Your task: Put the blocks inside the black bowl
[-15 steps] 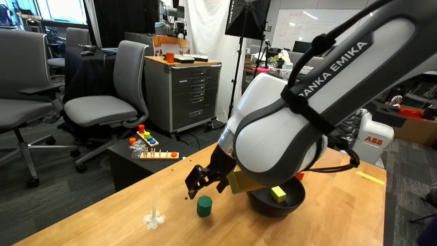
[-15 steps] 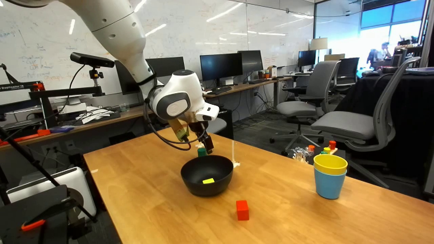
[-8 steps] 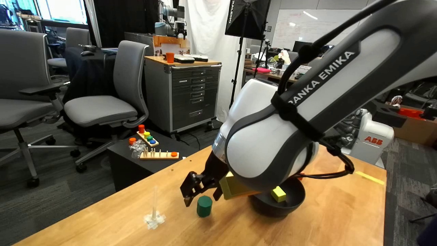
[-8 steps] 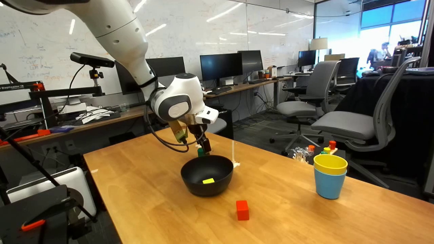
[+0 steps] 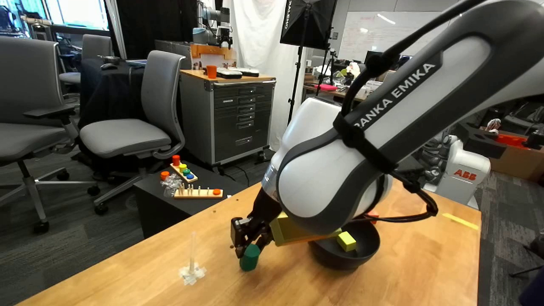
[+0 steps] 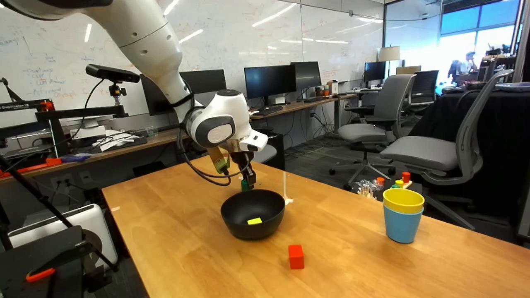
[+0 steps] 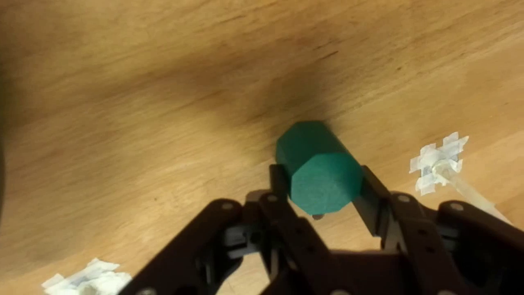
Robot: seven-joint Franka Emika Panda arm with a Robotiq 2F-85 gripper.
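The green block sits between the fingers of my gripper, which is shut on it. In an exterior view the green block leans to one side, low over the table; whether its base still touches the wood I cannot tell. The black bowl stands close to my gripper, with the yellow block inside it. On the table outside the bowl lies the red block; it is mostly hidden behind the bowl and arm in an exterior view, where only a bit of the red block shows.
A thin upright stick is taped to the table near the green block, and a second tape patch shows in the wrist view. A yellow cup nested in a blue cup stands near the table edge.
My gripper has come down to the green block and its fingers have closed on it. The block has tilted and shifted slightly. The bowl, yellow block and red block stay put.
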